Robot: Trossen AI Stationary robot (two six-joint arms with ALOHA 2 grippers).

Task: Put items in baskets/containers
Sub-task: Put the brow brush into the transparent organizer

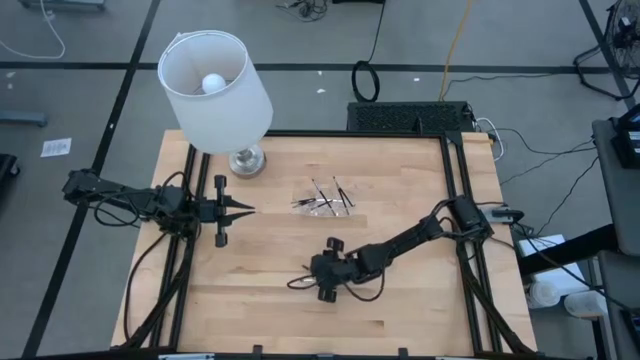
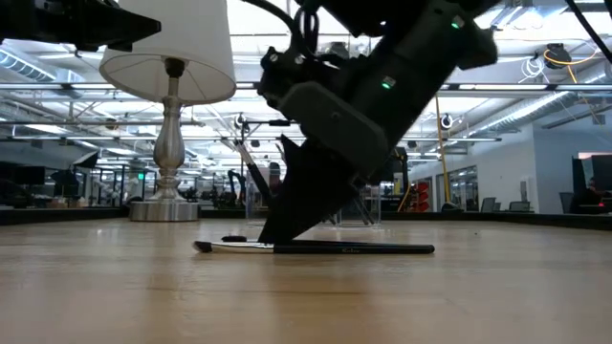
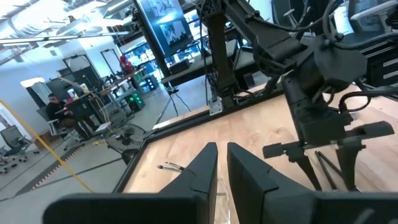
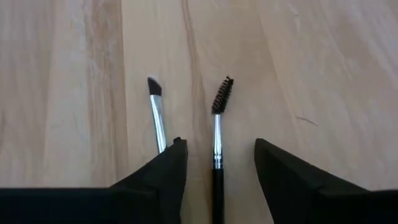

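Two thin brushes lie flat on the wood near the table's near middle: a spoolie brush (image 4: pixel 216 140) and an angled brush (image 4: pixel 157 112), seen side-on in the low view (image 2: pixel 316 247). My right gripper (image 4: pixel 216 165) (image 1: pixel 322 280) is open and reaches down over them. Its fingers stand on either side of the spoolie's handle, and the angled brush runs beneath one finger (image 4: pixel 168 168). Several more brushes lie in the clear tray (image 1: pixel 325 198) at mid-table. My left gripper (image 1: pixel 243 210) (image 3: pixel 221 171) waits slightly open over the table's left part, pointing right. My right gripper's fingers come down slanting over the two brushes. The finger (image 4: pixel 168 168) hides the angled brush's handle (image 4: pixel 160 134), and I cannot tell whether it touches it. The spoolie's handle (image 4: pixel 215 155) lies in the gap, apart from both fingers.
A lamp with a white shade (image 1: pixel 215 80) and silver base (image 1: pixel 246 160) stands at the table's far left corner (image 2: pixel 172 124). Black rails (image 1: pixel 455 200) run along the table's sides. Bare wood (image 1: pixel 400 310) lies near the front edge.
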